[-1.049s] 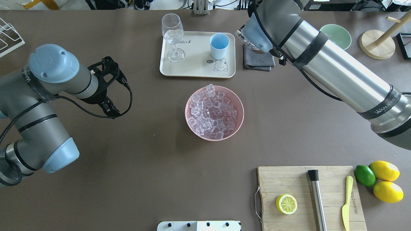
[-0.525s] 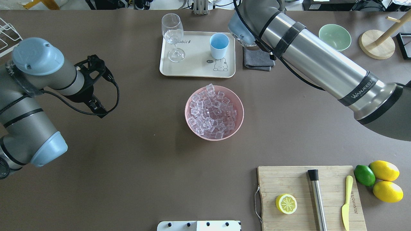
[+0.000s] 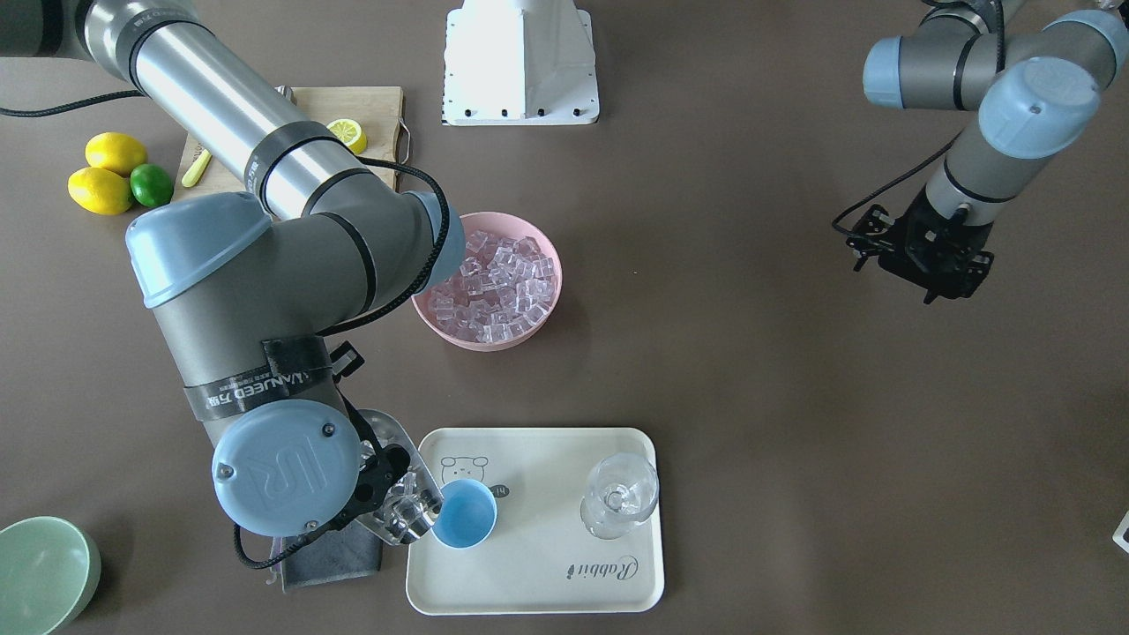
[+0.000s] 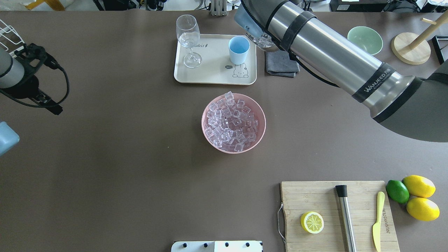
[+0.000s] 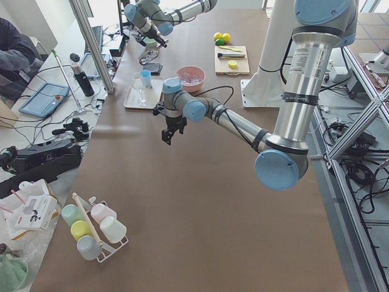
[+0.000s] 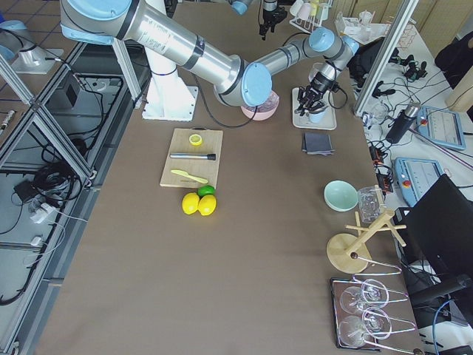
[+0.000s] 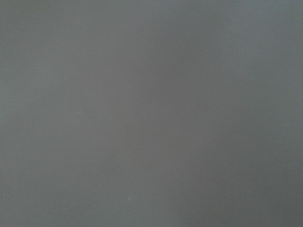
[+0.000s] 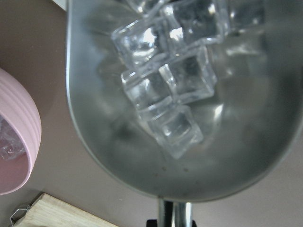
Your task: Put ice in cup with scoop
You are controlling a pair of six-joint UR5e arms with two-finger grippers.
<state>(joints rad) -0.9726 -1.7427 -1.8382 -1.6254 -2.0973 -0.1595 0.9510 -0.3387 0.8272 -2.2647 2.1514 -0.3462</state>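
Note:
My right gripper is shut on the handle of the steel scoop, mostly hidden under the wrist. The scoop holds several clear ice cubes. Its open end is just right of the light-blue cup, close to the rim. The cup stands upright on the cream tray and its inside shows only blue. More ice fills the pink bowl at mid-table. My left gripper is open and empty, far to the left.
A stemmed glass stands on the tray left of the cup. A grey cloth lies under the scoop. A green bowl is back right. The cutting board holds a lemon half, a steel rod and a knife.
My right arm has swung left, carrying the loaded scoop from over the grey cloth to beside the cup. My left arm has drawn back towards the table's left edge.

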